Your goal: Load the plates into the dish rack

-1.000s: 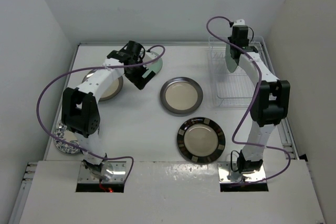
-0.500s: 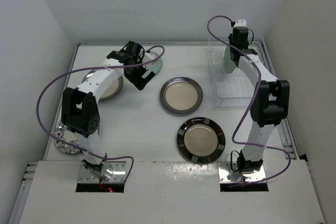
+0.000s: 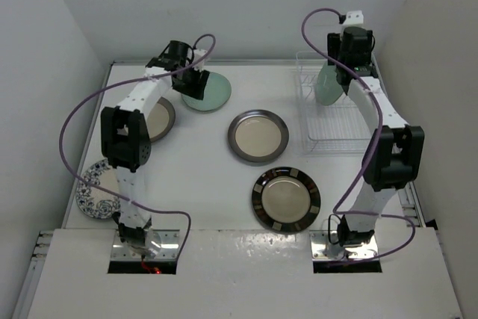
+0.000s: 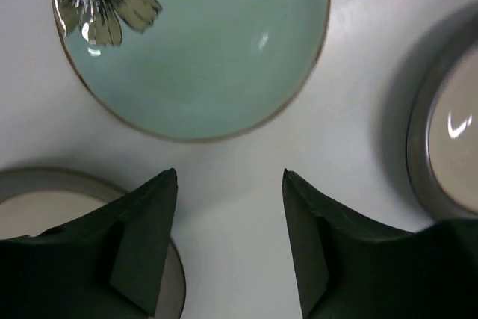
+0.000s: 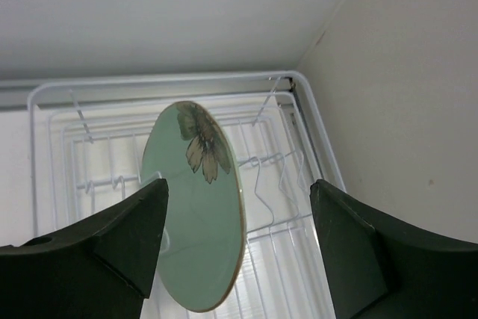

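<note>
One mint-green plate (image 5: 196,244) with a flower mark stands on edge between the prongs of the white wire dish rack (image 5: 299,87). My right gripper (image 5: 239,184) hovers over it, open, its fingers clear of the rim; from above, the right gripper (image 3: 338,74) is at the rack's back end. A second mint-green plate (image 4: 202,50) lies flat at the back of the table. My left gripper (image 4: 228,173) is open just short of this plate's near rim, with bare table between the fingers. On the table lie two cream plates (image 3: 258,136) (image 3: 158,119), a black-banded plate (image 3: 286,199) and a blue-floral plate (image 3: 95,188).
The dish rack (image 3: 336,121) sits at the back right against the wall, its near rows holding nothing. In the left wrist view a cream plate (image 4: 30,207) lies under the left finger and another cream plate (image 4: 448,140) at the right edge.
The right gripper opened, let go of the mint-green plate in the rack and lifted back. The left arm swung back over the other mint-green plate, its jaws narrowing somewhat.
</note>
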### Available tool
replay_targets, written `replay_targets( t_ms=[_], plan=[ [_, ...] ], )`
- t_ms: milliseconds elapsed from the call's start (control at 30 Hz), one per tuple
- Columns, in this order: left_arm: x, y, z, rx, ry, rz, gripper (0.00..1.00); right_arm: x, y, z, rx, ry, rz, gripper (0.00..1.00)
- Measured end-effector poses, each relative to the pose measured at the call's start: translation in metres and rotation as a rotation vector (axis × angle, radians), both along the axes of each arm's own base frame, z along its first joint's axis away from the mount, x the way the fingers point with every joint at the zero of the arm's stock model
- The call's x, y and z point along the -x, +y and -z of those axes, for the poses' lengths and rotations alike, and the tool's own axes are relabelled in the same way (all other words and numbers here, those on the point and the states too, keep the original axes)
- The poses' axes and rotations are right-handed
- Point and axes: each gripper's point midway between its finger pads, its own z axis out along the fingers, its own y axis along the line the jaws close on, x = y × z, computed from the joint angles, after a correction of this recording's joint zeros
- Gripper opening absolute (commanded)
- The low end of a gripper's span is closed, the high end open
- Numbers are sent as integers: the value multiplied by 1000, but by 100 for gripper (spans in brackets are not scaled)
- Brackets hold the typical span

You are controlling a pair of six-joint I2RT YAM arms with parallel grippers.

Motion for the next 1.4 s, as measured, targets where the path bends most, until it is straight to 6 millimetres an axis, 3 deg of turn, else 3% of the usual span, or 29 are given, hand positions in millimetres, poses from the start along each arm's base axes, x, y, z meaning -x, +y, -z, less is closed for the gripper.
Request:
replay_targets(
  t_ms=[133, 300, 533, 767, 933, 1033, 1067, 1233, 1333, 1367, 1400],
  plan=[
    [-37, -5, 28, 43, 15, -119, 76, 13, 7, -35, 1, -67, -19, 78],
    [-43, 7, 69, 37, 85, -287, 81, 36, 28, -50, 7, -96, -74, 79],
    [-30, 14, 76, 96, 83, -452, 87, 56, 48, -37, 12, -65, -120, 79],
    [-40, 17, 78, 233, 99, -551, 87, 63, 55, -37, 14, -60, -135, 79],
    [-45, 21, 101, 274, 136, -585, 87, 63, 64, -37, 28, -56, -160, 79],
    [-53, 19, 99, 304, 125, -584, 85, 63, 71, -38, 44, -53, -180, 79],
    [-55, 19, 101, 307, 125, -583, 83, 63, 73, -38, 48, -52, -185, 79],
    [-71, 19, 102, 368, 118, -577, 54, 62, 82, -42, 73, -55, -213, 80],
    [-77, 20, 105, 407, 127, -580, 19, 58, 90, -49, 94, -68, -232, 80],
    [-79, 17, 106, 430, 132, -572, 2, 57, 93, -52, 107, -70, -240, 81],
    [-82, 15, 104, 453, 133, -571, 0, 56, 95, -53, 110, -73, -243, 81]
  ],
)
